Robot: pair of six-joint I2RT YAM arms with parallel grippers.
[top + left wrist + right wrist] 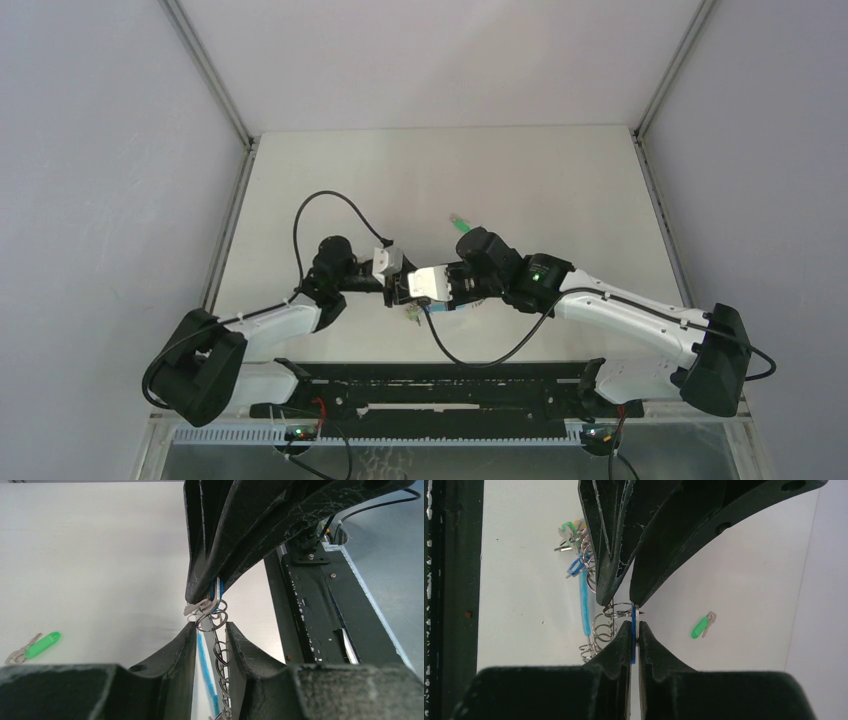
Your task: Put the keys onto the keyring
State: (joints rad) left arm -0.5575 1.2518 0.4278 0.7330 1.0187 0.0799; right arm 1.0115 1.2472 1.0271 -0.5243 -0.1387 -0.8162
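My two grippers meet tip to tip over the middle of the table. My left gripper [402, 287] is partly open around the keyring [212, 622]. The ring's turquoise sleeve [202, 652] and a chain of small split rings run between its fingers. The sleeve [584, 600] and coloured tags also show in the right wrist view. My right gripper [442, 284] is shut on the blue key [633, 642], held edge-on against the small rings. The blue head [216, 588] shows in the left wrist view. The green key [460, 225] lies loose on the table beyond the grippers. An orange-yellow key partly shows.
A black rail [440, 385] with the arm bases runs along the table's near edge. Grey walls close in the table on the left, right and far sides. A black cable [310, 215] loops over the left arm.
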